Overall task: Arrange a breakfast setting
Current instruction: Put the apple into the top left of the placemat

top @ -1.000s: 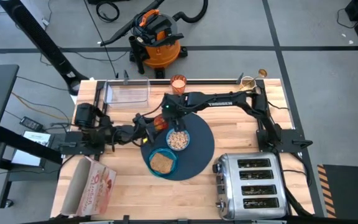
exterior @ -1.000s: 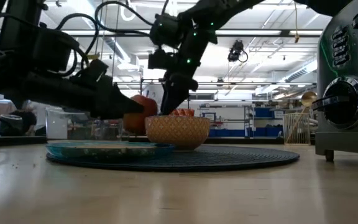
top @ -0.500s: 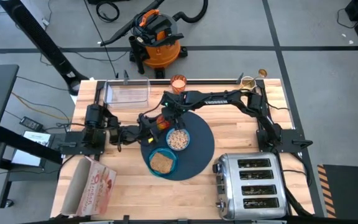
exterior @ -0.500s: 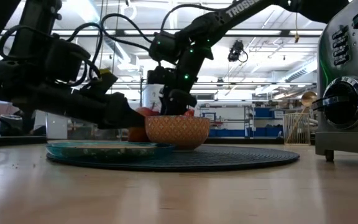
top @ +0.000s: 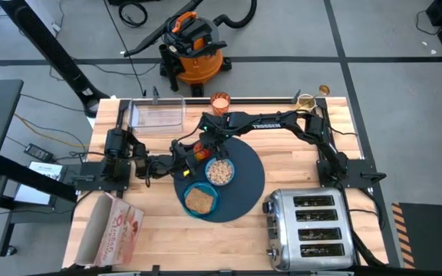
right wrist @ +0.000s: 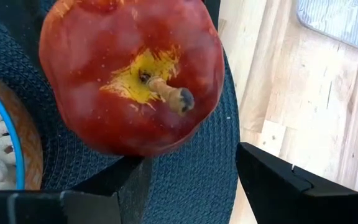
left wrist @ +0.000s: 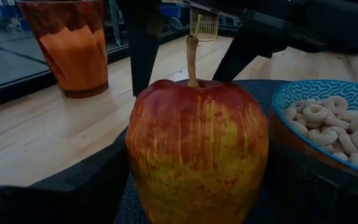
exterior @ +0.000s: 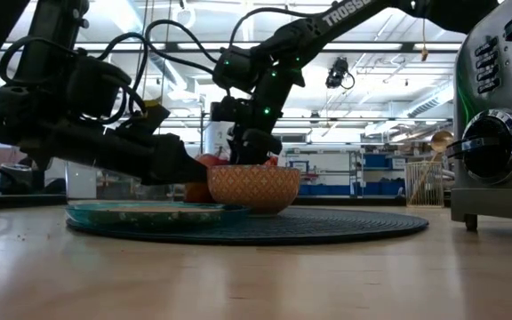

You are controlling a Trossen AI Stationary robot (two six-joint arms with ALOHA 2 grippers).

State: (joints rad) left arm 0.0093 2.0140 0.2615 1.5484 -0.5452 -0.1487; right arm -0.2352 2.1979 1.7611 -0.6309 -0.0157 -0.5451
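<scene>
- high view shows your two grippers meeting over the apple (top: 199, 151), which sits upright on the mat (top: 244, 188) at its far-left edge, just beside the bowl (top: 219, 171) of cereal.
- left gripper (top: 184, 152) lies low, coming in from the left. in its wrist view the fingers (left wrist: 79, 186) stand apart, one on each side of the apple's lower half. you cannot tell whether they touch the skin.
- right gripper (top: 208, 141) reaches down from the far side. its fingers (right wrist: 272, 180) are spread too, but the apple is not between them: it lies ahead, by the left finger.
- neither grip looks closed, so judge the apple as resting on the mat, not carried.
- handling: the apple is round, firm and smooth, likely a bit waxy, so it can roll or squirt out of a pinch. take it across its widest girth, well below the stem (left wrist: 192, 59), with the pads level.
- squeeze gently. it should stand firm pressure, but an off-centre bite will spin it toward the bowl.
- plate (top: 200, 201) with toast (top: 199, 199) sits on the mat's near side, clear of the work. cup (top: 219, 102) waits at the far table edge.
- only one gripper needs the apple. back the other off before closing so the fingers don't clash.
</scene>
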